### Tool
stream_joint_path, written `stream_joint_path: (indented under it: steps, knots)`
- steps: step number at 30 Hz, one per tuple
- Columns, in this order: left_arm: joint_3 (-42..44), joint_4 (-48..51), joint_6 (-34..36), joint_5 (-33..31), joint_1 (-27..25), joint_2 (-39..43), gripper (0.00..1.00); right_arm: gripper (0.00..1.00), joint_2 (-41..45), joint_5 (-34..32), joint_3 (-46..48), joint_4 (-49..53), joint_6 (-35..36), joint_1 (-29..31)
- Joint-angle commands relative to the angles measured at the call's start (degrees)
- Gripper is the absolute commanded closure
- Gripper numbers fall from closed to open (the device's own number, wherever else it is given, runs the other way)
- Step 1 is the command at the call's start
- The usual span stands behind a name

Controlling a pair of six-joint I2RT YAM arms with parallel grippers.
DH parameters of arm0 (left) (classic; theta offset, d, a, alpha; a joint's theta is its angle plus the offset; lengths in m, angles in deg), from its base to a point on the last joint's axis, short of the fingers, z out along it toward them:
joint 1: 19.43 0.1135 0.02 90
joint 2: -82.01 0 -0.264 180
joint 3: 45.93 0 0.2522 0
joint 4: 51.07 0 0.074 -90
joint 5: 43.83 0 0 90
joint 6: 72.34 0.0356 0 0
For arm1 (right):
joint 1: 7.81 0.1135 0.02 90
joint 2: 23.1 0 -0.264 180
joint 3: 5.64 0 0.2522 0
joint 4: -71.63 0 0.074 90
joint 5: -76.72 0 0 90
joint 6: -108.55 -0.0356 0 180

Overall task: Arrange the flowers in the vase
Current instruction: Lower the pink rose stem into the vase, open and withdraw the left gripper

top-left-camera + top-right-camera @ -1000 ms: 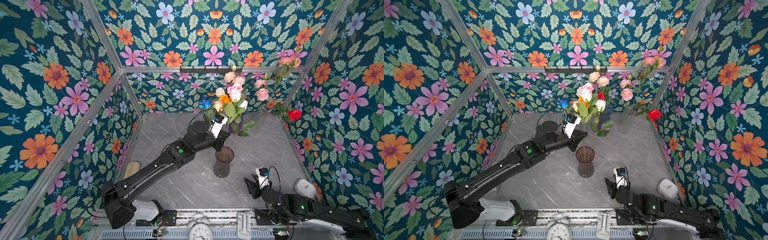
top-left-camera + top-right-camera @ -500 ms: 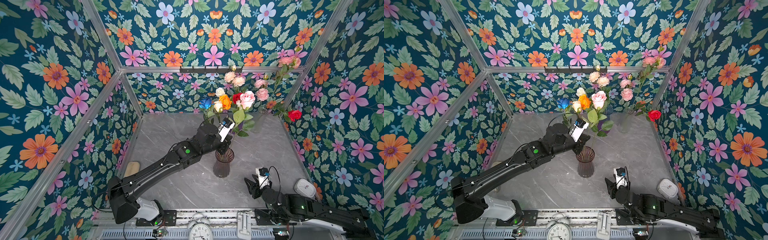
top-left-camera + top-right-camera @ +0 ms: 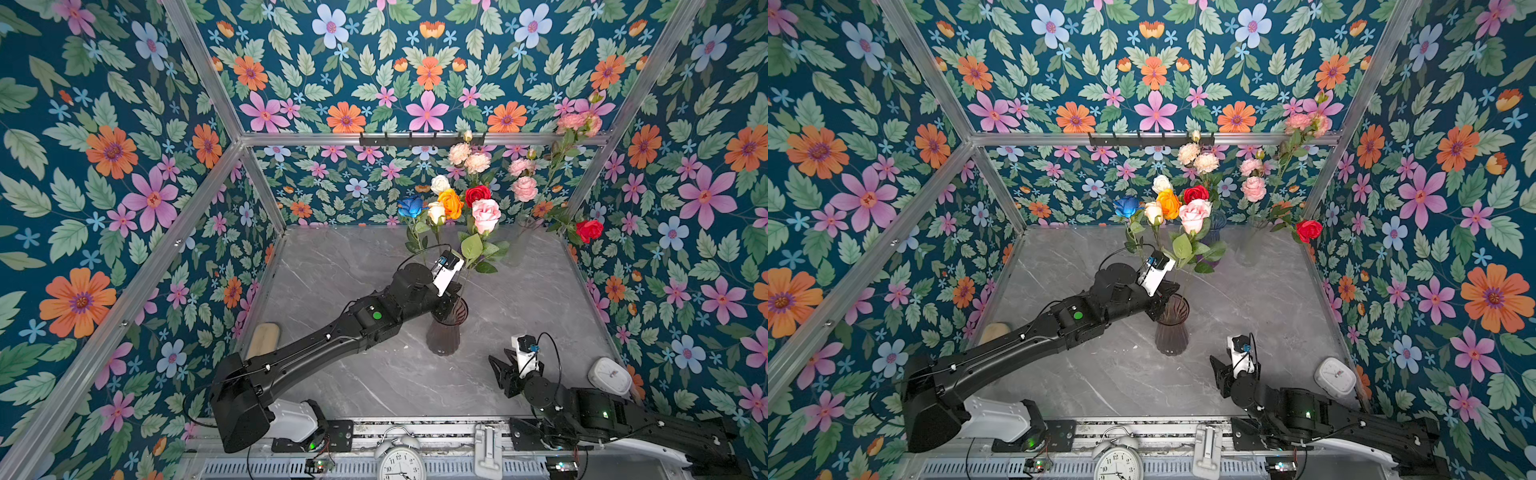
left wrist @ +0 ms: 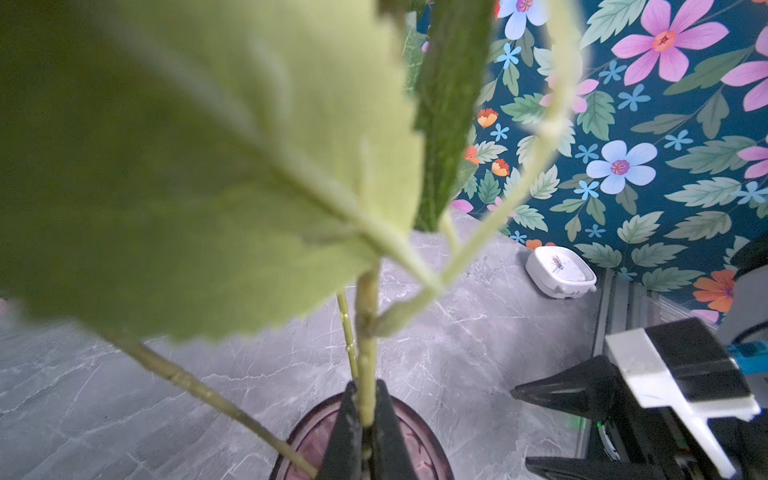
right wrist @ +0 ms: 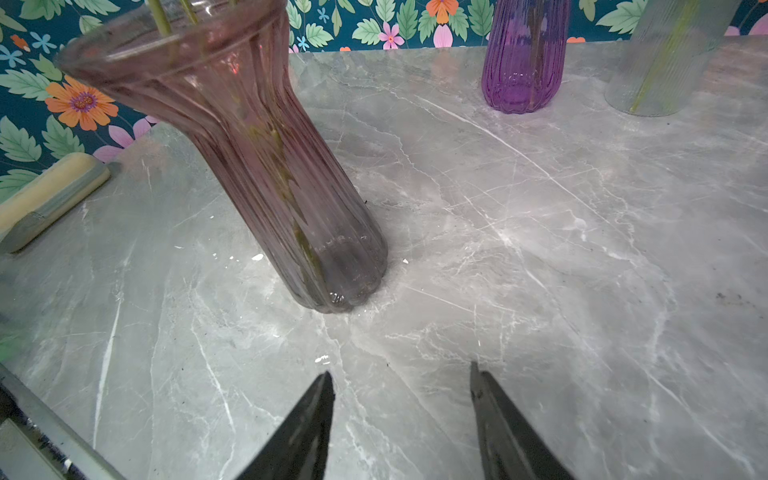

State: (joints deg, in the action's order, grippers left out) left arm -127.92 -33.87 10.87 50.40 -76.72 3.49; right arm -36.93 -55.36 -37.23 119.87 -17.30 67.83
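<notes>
My left gripper (image 4: 365, 386) is clamped on the stem (image 4: 368, 320) of the pink rose (image 3: 485, 214). The jaws are pinched together w/ only that stem btwn them, right over the mouth of the smoky vase (image 3: 444, 338). Other flowers (image 3: 451, 203) (blue, white, orange) look to stand in it already. The right wrist view shows stems inside the glass.

Step in hand, I reckon: get this stem down into the vase. To do it well:
- go straight down, w/ the stem end inside the rim, not on it
- mind the big leaf (image 4: 187, 166) doesn't snag the neighbours or tip the glass
- let go only once the stem can lean on the rim

My right gripper (image 5: 401, 374) sits low over the table (image 5: 540, 249), right of the vase, jaws apart & empty. It could steady the glass if needed. At the back right, more blooms stand in a purple vase (image 5: 523, 62) & a clear vase (image 5: 665, 62).
</notes>
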Motion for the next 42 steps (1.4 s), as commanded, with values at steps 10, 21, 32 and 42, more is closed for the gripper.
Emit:
stream_joint_path:
  steps: [10, 21, 32, 42]
  knots:
    - [0.86, -0.18, -2.3, -6.1, 0.17, 0.08, 0.95, 0.44, 0.11, -0.37, -0.12, -0.98, 0.35, 0.06]
    - [1.74, -0.64, -5.99, -9.3, 0.3, 0.38, 0.42, 0.44, 0.07, -0.28, -0.12, -1.08, 0.39, 0.05]
    - [3.92, -3.27, -9.14, -9.15, 0.34, 9.18, 0.45, 0.44, -0.46, -0.37, -0.19, -1.26, 0.29, 0.04]
    - [11.1, -7.19, -9.52, -6.9, 0.34, 18.58, 0.46, 0.36, -3.02, 2.19, -0.29, -3.67, 2.13, -0.04]
